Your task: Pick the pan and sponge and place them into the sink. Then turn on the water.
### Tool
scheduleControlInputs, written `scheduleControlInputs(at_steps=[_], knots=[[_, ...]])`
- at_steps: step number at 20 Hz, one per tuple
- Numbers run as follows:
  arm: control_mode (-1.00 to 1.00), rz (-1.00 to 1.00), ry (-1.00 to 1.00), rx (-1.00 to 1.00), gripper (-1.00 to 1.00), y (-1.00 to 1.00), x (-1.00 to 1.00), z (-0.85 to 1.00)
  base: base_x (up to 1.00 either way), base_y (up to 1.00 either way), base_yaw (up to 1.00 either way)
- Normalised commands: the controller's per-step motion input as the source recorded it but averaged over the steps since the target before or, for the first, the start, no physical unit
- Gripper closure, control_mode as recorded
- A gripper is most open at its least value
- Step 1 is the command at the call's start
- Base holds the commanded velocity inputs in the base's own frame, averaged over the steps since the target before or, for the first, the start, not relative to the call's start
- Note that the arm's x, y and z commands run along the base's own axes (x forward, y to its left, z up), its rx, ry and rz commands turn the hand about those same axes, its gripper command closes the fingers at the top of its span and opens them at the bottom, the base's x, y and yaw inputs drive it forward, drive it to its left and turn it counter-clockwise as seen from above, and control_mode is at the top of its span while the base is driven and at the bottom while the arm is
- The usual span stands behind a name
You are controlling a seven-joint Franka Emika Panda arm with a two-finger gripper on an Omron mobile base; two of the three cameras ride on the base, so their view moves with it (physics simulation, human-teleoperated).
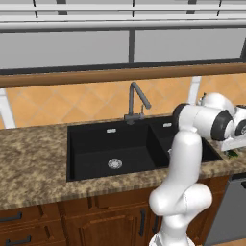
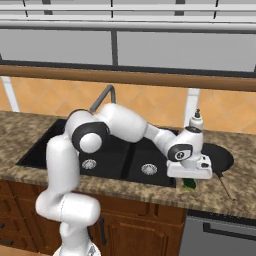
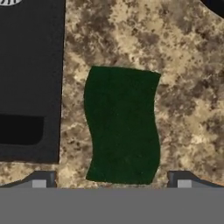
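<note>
Gripper (image 3: 111, 183) spread wide, hovering directly over the sponge (image 3: 121, 124) on the counter (image 3: 183, 100), sink (image 3: 30, 78) just beside it. Sponge pickup seems underway; next it likely needs to descend, fingers straddling the sponge, then close.

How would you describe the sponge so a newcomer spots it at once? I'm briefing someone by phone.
Start at the black sink in the speckled brown counter and go to its right end. On the front strip of counter there, just left of the pan, lies the sponge, under the open hand. It is small, flat and dark green, with wavy long edges.
</note>
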Motion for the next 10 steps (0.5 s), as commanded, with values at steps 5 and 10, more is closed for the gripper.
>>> scheduleControlInputs(at_steps=[5,10], knots=[[-1.0,0.0,0.0,0.0,-1.0,-0.1,0.31,-0.39,0.0,0.0,0.0],[-1.0,0.01,0.0,0.0,-1.0,0.0,0.19,-0.45,0.0,0.0,0.0]])
